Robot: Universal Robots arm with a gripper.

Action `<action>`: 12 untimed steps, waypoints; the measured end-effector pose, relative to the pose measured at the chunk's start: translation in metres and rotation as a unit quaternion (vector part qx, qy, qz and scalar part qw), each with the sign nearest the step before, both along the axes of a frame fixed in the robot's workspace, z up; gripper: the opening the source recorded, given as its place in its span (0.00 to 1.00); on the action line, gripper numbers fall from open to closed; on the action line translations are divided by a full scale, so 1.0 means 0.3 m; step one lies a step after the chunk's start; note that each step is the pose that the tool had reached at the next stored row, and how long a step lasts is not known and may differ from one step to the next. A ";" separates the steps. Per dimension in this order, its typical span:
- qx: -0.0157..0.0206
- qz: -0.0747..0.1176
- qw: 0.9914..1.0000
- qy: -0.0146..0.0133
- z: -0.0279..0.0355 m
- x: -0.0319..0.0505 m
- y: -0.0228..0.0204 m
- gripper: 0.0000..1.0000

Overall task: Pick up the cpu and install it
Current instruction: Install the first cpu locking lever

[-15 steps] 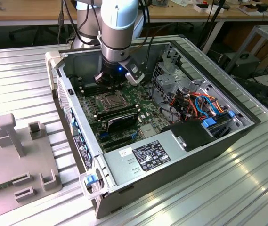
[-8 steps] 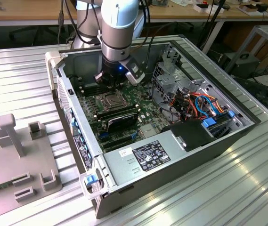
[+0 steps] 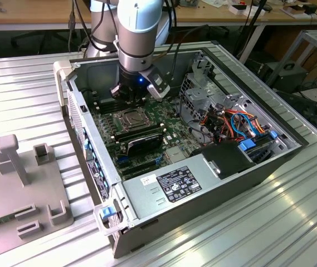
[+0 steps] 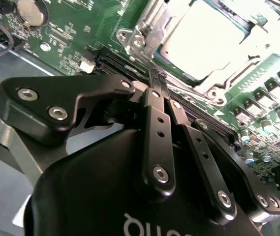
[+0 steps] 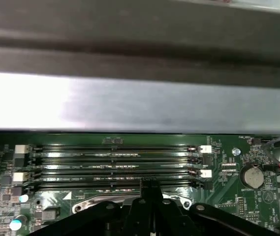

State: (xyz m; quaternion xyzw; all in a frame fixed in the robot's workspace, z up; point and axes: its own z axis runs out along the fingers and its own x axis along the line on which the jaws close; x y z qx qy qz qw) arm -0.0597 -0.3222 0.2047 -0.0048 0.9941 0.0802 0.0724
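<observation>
1. While hanging low inside the open computer case (image 3: pixel 98 69), pressed together tip to tip on nothing: end effector (image 4: pixel 155 81), black fingers (image 5: pixel 147 189) meeting above the green motherboard (image 4: pixel 80 29).
2. Just beyond the fingertips in the second wrist view, seated flat in its socket with a metal frame (image 4: pixel 144 29) around it: the cpu (image 4: pixel 206 34), silver face up, apart from the end effector.
3. In the exterior view, found near the board's middle, just on the near side of the end effector.
4. Ahead in the first wrist view: four long memory slots (image 5: pixel 115 160) and a coin battery (image 5: pixel 252 174).
5. Nearer in the case: power supply (image 3: pixel 175 183); to the exterior view's right, coloured cables (image 3: pixel 236 122).
6. Under everything, a ribbed metal desk (image 3: pixel 258 222), with a grey fixture plate (image 3: pixel 13 189) at the exterior view's left.
</observation>
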 end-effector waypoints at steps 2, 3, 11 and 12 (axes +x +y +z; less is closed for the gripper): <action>0.000 0.000 1.000 -0.001 0.000 -0.020 0.000 0.11; 0.000 0.000 1.000 -0.001 0.000 -0.030 0.000 0.11; 0.000 0.000 1.000 -0.004 0.003 -0.096 0.000 0.11; 0.000 0.000 1.000 -0.004 0.007 -0.096 0.000 0.11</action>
